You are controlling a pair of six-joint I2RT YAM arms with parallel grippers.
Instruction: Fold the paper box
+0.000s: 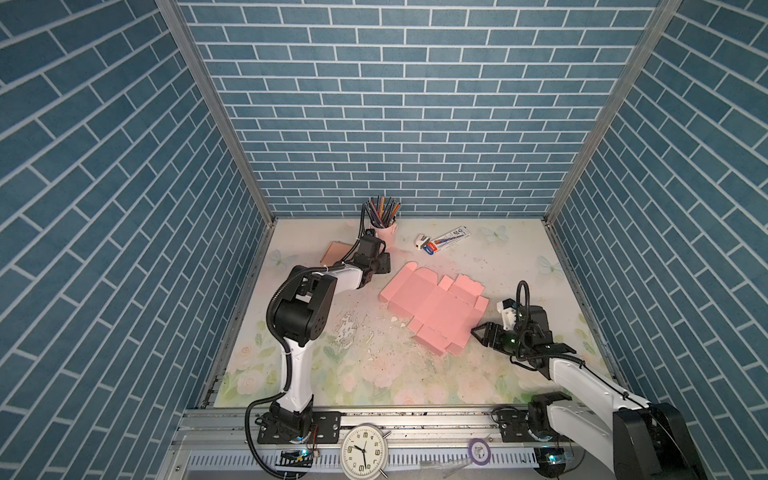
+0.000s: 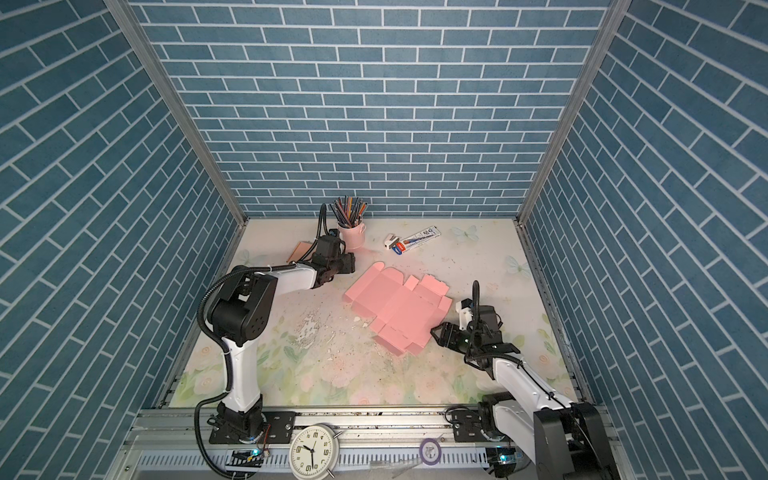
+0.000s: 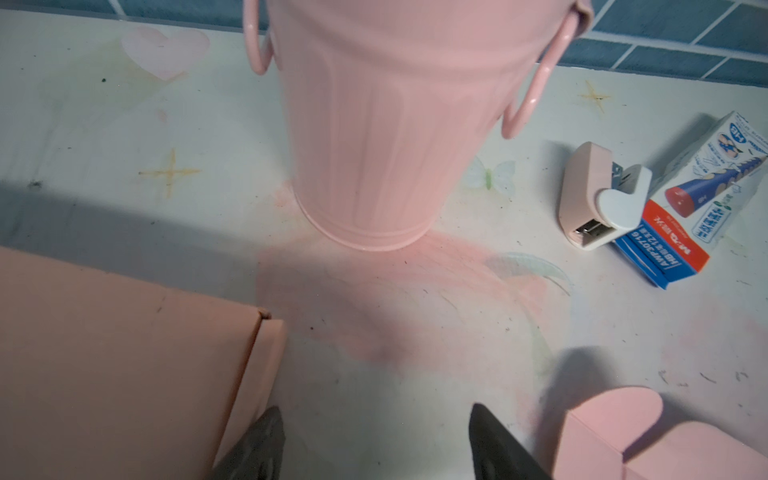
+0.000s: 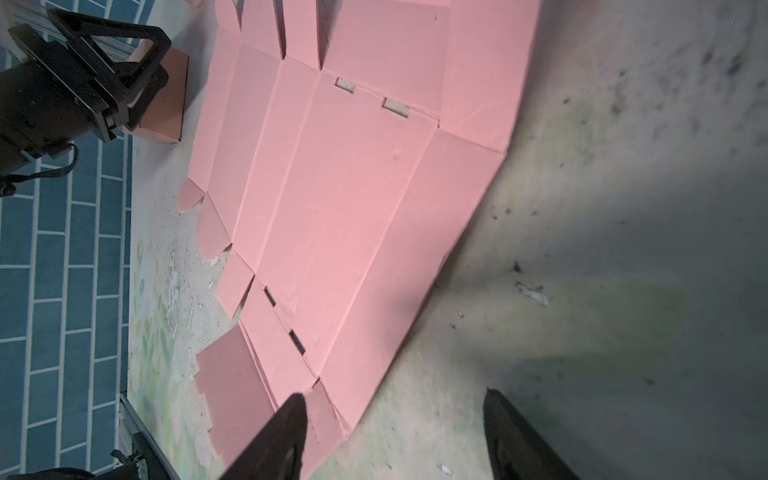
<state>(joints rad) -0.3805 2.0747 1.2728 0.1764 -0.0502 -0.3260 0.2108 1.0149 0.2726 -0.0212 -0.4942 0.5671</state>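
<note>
While flat, one paper box (image 1: 434, 309).

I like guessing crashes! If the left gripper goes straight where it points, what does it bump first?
Probably the pink bucket, straight ahead of the open left gripper; only bare table lies between, though depth is unclear.

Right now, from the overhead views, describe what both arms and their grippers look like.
The left arm and right arm share glossy white link shells and black joint housings. A black ribbed cable hose runs alongside each. The left gripper and right gripper are black, with triangular open-framed fingers tapering to points. Small green lights glow by the right wrist.
</note>
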